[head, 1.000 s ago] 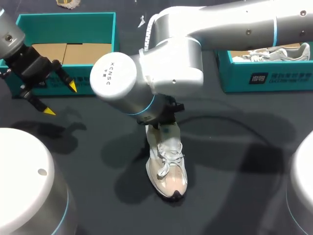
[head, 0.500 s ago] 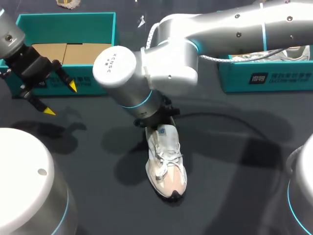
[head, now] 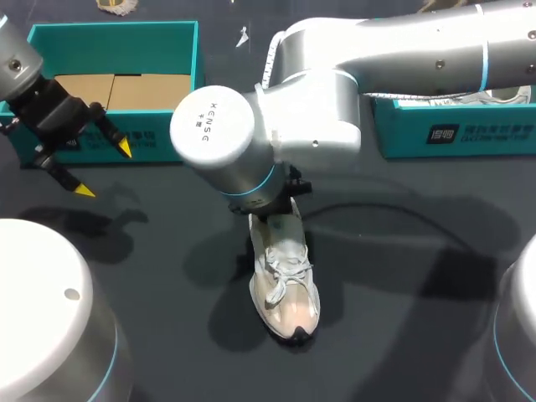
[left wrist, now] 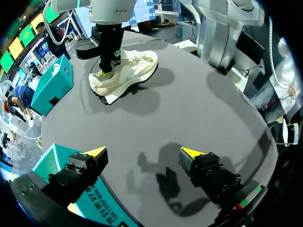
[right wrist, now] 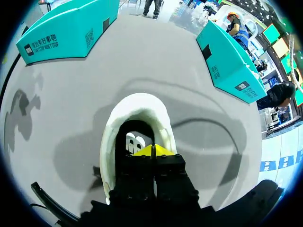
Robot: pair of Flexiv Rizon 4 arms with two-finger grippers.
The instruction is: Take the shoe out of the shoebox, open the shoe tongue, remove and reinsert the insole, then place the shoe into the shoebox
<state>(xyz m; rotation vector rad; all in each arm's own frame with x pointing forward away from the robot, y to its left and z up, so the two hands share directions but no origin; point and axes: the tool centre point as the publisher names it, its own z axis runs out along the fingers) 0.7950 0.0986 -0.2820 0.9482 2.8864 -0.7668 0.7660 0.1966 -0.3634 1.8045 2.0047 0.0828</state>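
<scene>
My right gripper [right wrist: 152,150] is down in the shoe's [head: 285,280] ankle opening, its yellow tips pressed flat together. I cannot tell whether anything thin is pinched between them. Just ahead of the tips, inside the opening, sits a raised white logo [right wrist: 134,141] that I leave unread. The shoe is a pale cream lace-up sneaker with white laces. It stands on its sole near the middle of the tabletop [head: 402,276], toe toward the near edge, outside both boxes.

My left gripper [head: 104,170] hangs with its fingers spread wide and nothing between them, near the far left corner, just in front of the left shoebox [head: 113,38]. That teal box has brown cardboard [head: 126,90] lying in its bottom and dark lettering along its outer wall [left wrist: 102,208]. A second teal shoebox [head: 469,138] stands at the far right edge, with a black printed label [head: 442,134] on its side.

The tabletop is dark grey and matte, crossed by soft shadows of my arms.
</scene>
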